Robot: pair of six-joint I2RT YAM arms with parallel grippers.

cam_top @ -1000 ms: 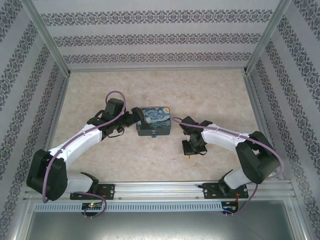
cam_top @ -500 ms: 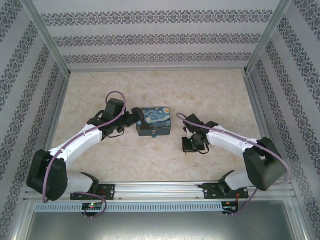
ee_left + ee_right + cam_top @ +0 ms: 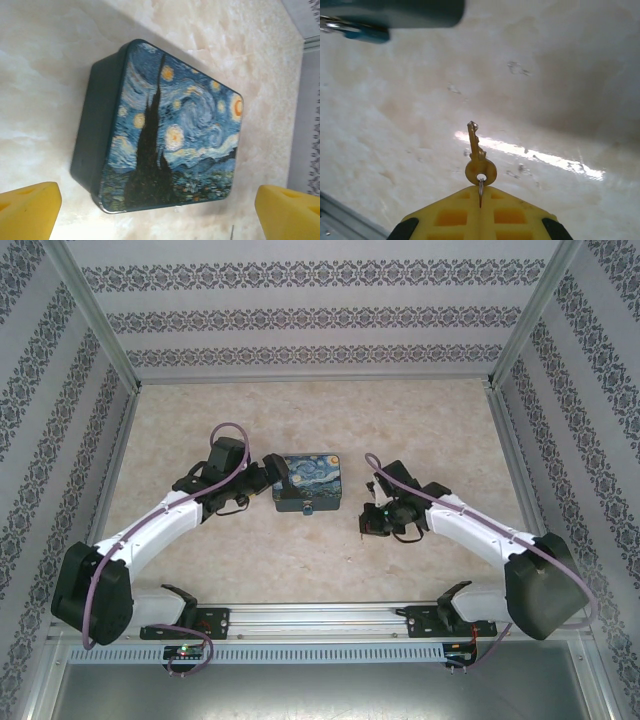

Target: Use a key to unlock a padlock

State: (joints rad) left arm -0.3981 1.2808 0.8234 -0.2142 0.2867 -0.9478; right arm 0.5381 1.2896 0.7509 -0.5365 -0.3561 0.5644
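Padlock: you have a box [image 3: 308, 480] flat on the table [image 3: 220, 550], painted face up, with the small bluish padlock [image 3: 307, 508] on its near side.
Left gripper: your left gripper [image 3: 159, 215] stands wide open at the box's left end and grips nothing.
Right gripper: your right gripper [image 3: 480, 196] is pinched on the key [image 3: 479, 160], blade pointing ahead.
Done: you hold the key.
Left: the key is apart from the padlock, so inserting and turning it remain.
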